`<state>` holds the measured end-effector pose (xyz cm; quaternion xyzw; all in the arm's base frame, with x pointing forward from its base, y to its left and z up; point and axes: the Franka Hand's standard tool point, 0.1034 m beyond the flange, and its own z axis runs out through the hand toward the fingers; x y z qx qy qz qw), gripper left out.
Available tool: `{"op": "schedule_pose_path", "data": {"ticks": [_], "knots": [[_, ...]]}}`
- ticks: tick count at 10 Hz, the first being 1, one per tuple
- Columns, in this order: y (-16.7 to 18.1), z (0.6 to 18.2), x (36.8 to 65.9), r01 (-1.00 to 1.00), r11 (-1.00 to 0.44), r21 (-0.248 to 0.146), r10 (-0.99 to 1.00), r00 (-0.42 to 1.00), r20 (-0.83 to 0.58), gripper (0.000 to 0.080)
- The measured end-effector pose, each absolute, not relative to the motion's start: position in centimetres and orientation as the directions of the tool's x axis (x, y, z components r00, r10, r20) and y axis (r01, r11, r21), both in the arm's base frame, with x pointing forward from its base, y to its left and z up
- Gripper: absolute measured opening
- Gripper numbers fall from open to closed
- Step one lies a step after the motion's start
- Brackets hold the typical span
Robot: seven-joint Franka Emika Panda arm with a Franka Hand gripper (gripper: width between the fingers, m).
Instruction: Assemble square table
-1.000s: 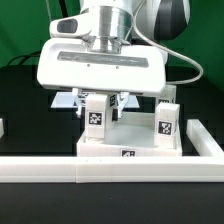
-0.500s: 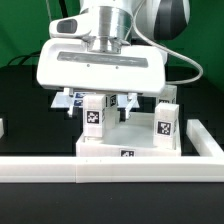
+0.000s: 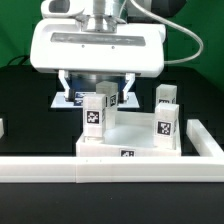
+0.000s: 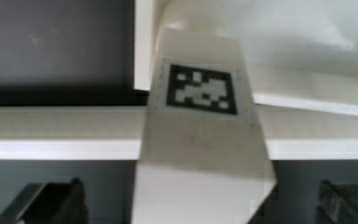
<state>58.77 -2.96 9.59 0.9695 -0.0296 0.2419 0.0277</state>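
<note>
Fingers of the two-finger gripper (image 3: 97, 88) hang spread apart and empty above the large white square plastic tabletop (image 3: 130, 143), which lies just behind the long white border rail (image 3: 110, 169) with small white tagged leg blocks (image 3: 95, 115) standing upright at its corners.

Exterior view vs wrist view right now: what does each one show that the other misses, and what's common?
Only the exterior view: the whole tabletop with several upright legs, including the right leg, the border rail in front, the marker board behind, and the gripper raised above the parts.

Only the wrist view: a close look down one leg's length, with the dark fingers at either side, apart and touching nothing.

Both: a tagged front leg, standing free.
</note>
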Motion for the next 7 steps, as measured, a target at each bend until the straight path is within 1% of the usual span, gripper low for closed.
{"op": "schedule_pose_path", "data": {"ticks": [1,3,4,5,6,7], "knots": [[-2.8,9.4,58.7,-0.067,-0.997,0.033,-0.045,0.889,0.456,0.0649],[-2.9,9.3,58.6,-0.069,-0.997,0.033,-0.047,0.89,0.454,0.0649],[-2.6,8.4,58.4,-0.075,-0.997,-0.005,-0.072,0.927,0.369,0.0649],[-2.3,8.1,58.4,-0.087,-0.995,-0.04,-0.095,0.954,0.284,0.0649],[-2.2,8.1,58.6,-0.087,-0.994,-0.059,-0.097,0.974,0.204,0.0649],[-2.4,8.1,58.8,-0.103,-0.992,-0.067,-0.112,0.984,0.135,0.0649]]}}
